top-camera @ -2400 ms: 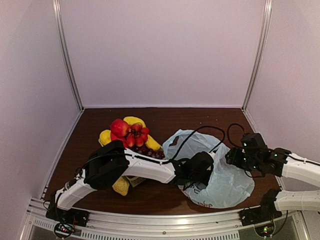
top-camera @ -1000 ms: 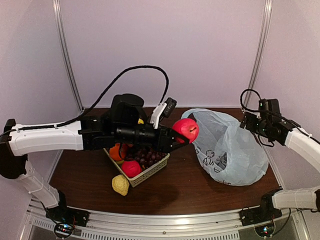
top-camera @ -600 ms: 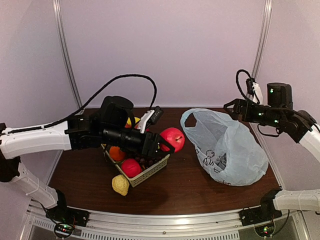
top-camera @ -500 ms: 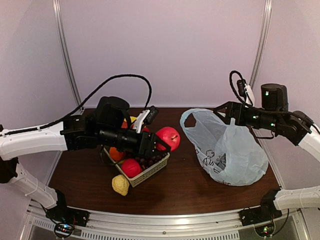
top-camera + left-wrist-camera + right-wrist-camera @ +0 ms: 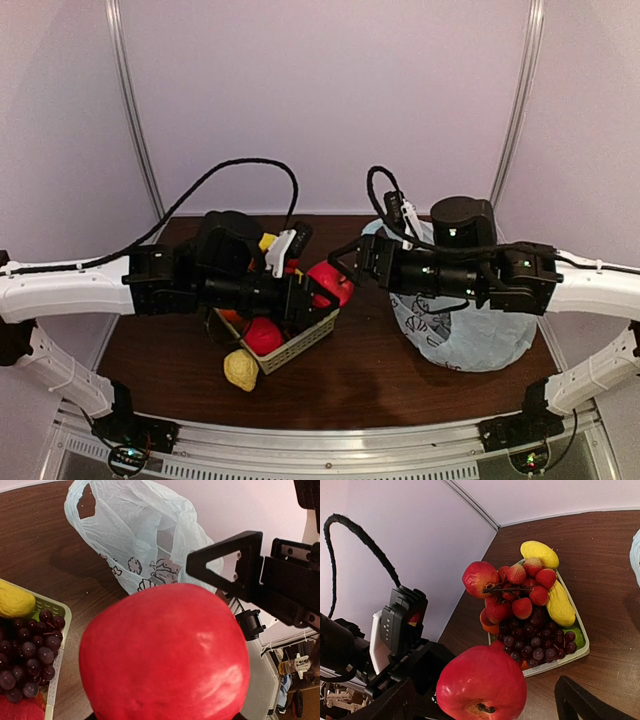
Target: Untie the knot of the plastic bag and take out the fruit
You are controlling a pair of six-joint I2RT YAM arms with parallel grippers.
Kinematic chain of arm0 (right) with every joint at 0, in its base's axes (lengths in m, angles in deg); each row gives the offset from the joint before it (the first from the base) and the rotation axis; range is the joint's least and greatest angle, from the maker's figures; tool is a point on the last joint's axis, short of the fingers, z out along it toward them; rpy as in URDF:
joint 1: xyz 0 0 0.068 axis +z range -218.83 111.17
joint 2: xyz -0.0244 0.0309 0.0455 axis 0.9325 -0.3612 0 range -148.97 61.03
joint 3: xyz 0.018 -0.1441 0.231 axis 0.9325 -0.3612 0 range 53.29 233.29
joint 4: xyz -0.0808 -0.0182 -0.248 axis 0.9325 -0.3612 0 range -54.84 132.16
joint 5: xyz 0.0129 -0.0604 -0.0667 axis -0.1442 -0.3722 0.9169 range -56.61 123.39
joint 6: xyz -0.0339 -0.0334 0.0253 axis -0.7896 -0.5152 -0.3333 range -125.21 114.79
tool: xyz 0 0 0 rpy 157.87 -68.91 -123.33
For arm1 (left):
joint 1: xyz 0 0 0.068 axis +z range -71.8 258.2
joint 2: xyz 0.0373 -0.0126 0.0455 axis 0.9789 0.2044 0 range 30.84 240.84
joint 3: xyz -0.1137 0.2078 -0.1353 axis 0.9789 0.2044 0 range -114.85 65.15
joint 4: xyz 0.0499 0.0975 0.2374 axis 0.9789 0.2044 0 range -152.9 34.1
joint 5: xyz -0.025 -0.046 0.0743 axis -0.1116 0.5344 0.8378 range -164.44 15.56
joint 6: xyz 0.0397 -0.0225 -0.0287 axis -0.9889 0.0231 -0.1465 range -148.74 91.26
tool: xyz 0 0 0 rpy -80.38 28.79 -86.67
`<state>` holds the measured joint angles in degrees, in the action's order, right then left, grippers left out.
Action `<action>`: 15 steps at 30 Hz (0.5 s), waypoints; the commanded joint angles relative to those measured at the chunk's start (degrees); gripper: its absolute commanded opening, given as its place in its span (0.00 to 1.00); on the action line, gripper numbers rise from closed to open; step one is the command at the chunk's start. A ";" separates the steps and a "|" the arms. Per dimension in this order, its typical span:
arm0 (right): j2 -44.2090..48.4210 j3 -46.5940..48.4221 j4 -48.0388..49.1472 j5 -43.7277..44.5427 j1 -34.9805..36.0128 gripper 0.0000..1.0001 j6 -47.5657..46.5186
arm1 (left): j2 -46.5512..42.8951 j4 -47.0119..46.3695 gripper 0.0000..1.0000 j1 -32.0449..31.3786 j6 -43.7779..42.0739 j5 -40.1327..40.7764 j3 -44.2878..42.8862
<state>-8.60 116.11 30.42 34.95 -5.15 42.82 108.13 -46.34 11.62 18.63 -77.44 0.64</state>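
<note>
My left gripper (image 5: 318,288) is shut on a big red apple (image 5: 330,282), held over the right end of the basket (image 5: 300,345). In the left wrist view the apple (image 5: 165,655) hides the fingers. My right gripper (image 5: 358,265) is open and points left, its fingertips (image 5: 225,567) just short of the apple (image 5: 482,682), which sits between them without touching. The pale blue plastic bag (image 5: 460,335) lies behind and under the right arm, with a handle loop (image 5: 80,500) hanging loose. No knot shows. Other fruit fills the basket: grapes (image 5: 535,640), strawberries (image 5: 522,587), yellow pieces (image 5: 560,605).
A small lumpy yellow lemon (image 5: 240,370) lies on the brown table in front of the basket. White walls close the back and both sides. The left arm's black cable (image 5: 240,170) loops above the basket. A metal rail (image 5: 320,440) runs along the near edge.
The right arm has swung from the back right, above the bag, leftward and up to the apple, still open. The left gripper has carried the apple left and up.
</note>
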 commanded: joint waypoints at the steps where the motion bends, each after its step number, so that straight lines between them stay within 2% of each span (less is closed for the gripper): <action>1: -2.12 2.65 1.45 4.48 2.16 0.98 3.35 | 0.32 -4.84 0.29 -0.37 1.21 1.53 1.31; 13: -4.50 0.40 3.96 7.75 4.86 0.82 7.72 | 0.36 -6.34 0.30 -0.65 2.08 2.05 2.75; 15: -4.96 0.57 4.41 7.49 5.00 0.83 7.85 | 0.21 -6.78 0.30 -0.60 2.22 2.05 3.12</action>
<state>-12.84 117.07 32.51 40.96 -0.78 49.29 108.20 -49.73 11.27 20.07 -76.11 2.50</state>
